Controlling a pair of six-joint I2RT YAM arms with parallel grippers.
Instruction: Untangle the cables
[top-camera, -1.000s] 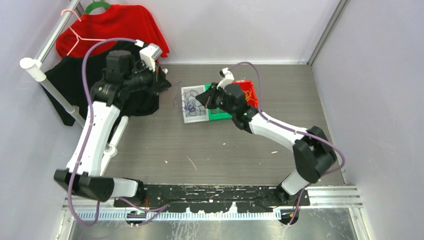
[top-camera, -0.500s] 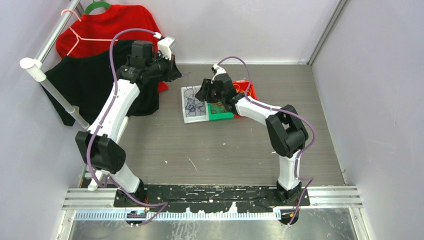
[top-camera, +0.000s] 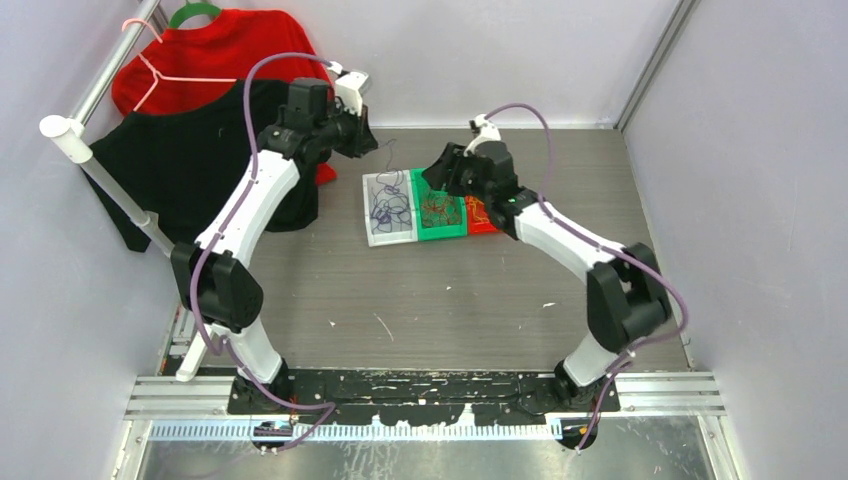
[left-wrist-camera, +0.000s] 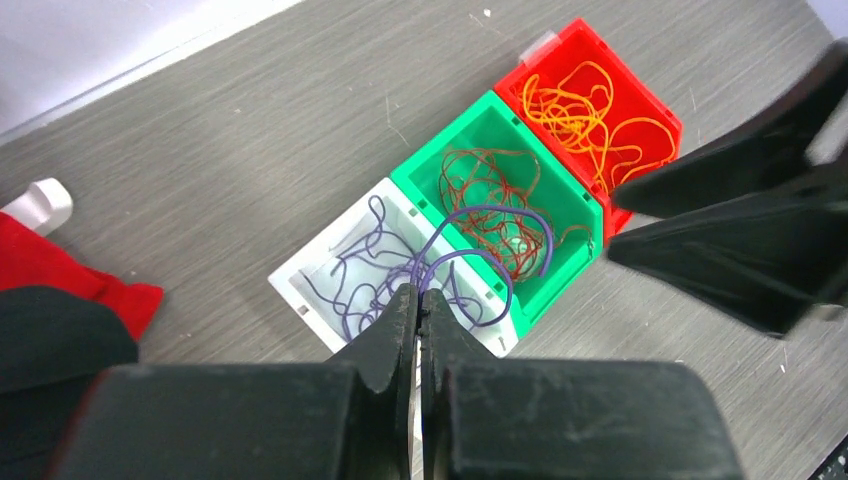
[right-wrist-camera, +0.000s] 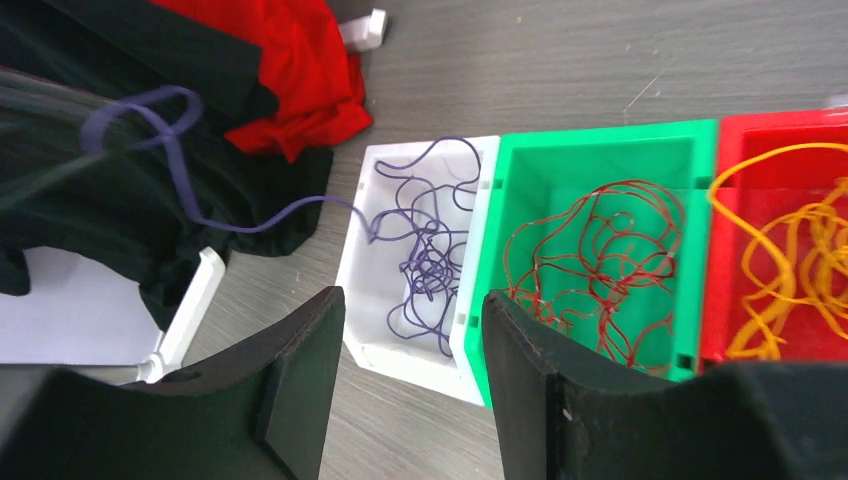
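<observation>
Purple cable (left-wrist-camera: 495, 208) arcs up out of the white bin (left-wrist-camera: 300, 288), pinched between the pressed-together fingers of the left gripper (left-wrist-camera: 418, 300). Dark red cables (left-wrist-camera: 490, 190) lie in the green bin (left-wrist-camera: 455, 145) and orange cables (left-wrist-camera: 580, 110) in the red bin (left-wrist-camera: 645, 95). The right gripper (right-wrist-camera: 410, 310), fingers spread, hovers over the bins. A red shirt (top-camera: 240, 50) and a black garment (top-camera: 170, 165) hang nearby.

The light is bright and even all over, and it comes from above. Shadows on the grey table (top-camera: 450, 290) are soft and faint. The metal strip (top-camera: 450, 455) at the near edge shines a bit. Up close, the left gripper (left-wrist-camera: 418, 300) looks fuzzy, and so does the right gripper (right-wrist-camera: 410, 300). The purple cable (right-wrist-camera: 165, 140) up in the air at the far left is blurry, with a smeary black cloth (right-wrist-camera: 90, 210) behind it.
</observation>
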